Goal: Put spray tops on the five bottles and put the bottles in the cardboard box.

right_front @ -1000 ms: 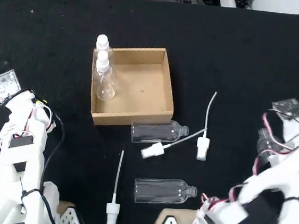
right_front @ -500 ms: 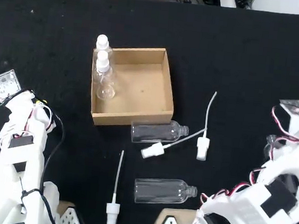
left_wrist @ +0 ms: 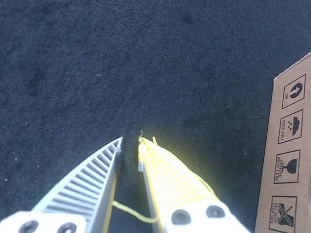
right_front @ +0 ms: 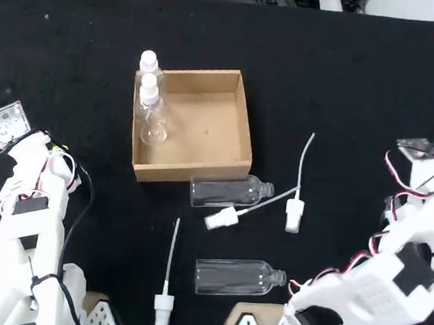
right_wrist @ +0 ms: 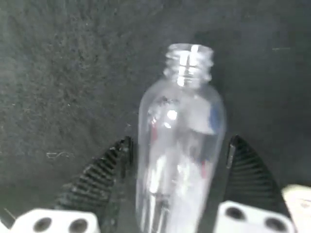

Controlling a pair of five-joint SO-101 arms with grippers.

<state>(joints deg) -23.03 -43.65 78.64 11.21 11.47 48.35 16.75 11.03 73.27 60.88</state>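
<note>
Black counter (right_front: pixel 349 83): uncapped bottle (right_wrist: pixel 182 111) between right hand's open fingers; left hand (left_wrist: pixel 130 141) clenched, cardboard box (left_wrist: pixel 291 145) seen nearby.

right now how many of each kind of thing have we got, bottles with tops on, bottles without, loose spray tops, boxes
bottles with spray tops on: 2
bottles without tops: 3, counting the bottle at the right hand
loose spray tops: 3
cardboard box: 1
total: 9
</note>
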